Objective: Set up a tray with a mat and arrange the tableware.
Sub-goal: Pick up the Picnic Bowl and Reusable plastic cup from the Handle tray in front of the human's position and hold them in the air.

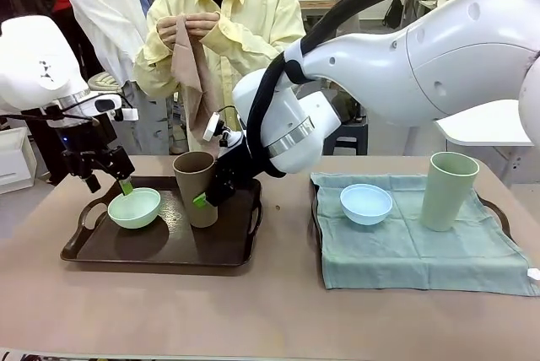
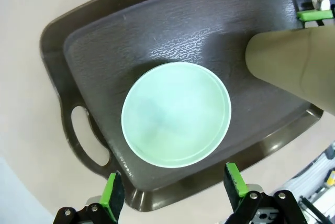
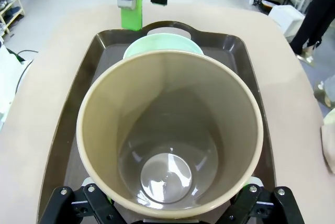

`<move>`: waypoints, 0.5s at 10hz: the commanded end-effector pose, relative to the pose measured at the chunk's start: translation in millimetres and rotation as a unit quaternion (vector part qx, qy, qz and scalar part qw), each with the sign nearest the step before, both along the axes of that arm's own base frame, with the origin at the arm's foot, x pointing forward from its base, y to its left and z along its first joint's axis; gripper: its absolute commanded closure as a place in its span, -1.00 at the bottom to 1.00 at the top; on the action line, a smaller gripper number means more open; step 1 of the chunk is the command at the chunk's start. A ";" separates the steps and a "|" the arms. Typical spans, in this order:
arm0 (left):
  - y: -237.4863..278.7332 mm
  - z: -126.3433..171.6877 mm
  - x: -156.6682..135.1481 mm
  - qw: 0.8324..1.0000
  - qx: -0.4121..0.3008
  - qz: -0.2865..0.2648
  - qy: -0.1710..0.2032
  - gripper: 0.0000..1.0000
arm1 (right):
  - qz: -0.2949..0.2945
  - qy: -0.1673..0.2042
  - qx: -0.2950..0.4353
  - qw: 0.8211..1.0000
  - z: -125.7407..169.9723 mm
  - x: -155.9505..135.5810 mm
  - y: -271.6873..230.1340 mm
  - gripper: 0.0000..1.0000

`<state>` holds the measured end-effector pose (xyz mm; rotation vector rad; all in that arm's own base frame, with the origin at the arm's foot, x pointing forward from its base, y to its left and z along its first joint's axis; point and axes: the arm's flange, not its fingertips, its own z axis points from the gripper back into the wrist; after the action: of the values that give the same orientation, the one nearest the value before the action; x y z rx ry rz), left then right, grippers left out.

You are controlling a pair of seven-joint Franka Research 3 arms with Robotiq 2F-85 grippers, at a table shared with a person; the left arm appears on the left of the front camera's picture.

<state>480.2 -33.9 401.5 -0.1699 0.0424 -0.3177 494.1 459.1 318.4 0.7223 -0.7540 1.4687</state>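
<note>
Left gripper (image 2: 174, 186) is hovering, spread wide, over mint bowl (image 1: 134, 207) on tray (image 1: 160, 251) | right gripper (image 1: 202, 201) is straddling brown tumbler (image 1: 196, 177) beside it, jaws apart | blue bowl (image 1: 366, 203), green tumbler (image 1: 449, 190) are sitting on mat (image 1: 405, 251).

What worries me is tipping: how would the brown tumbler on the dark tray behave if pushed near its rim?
Likely tip-prone: the brown tumbler is tall and narrows toward its base. Empty inside, so probably light. The dark tray has a textured floor that may resist sliding.
</note>
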 end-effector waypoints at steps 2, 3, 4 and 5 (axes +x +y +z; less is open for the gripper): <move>3.4 -20.6 29.3 0.999 -0.009 -0.036 0.019 -1.00 | 0.004 0.011 -0.010 1.000 -9.7 -4.0 -0.2 -1.00; 4.1 -25.6 35.3 0.999 -0.003 -0.032 0.016 -1.00 | 0.002 0.011 -0.013 1.000 -9.1 -3.8 0.3 -1.00; 6.2 -32.4 42.6 1.000 0.003 -0.016 0.012 -1.00 | 0.000 0.011 -0.014 1.000 -10.0 -3.2 -0.6 -1.00; 9.8 -38.1 49.1 1.000 0.012 0.001 0.007 -1.00 | -0.002 0.011 -0.018 1.000 -9.7 -2.6 -0.2 -1.00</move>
<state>520.4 -29.0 364.2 -0.1734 0.0778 -0.3438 492.8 459.3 309.6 0.7268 -0.7381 1.4672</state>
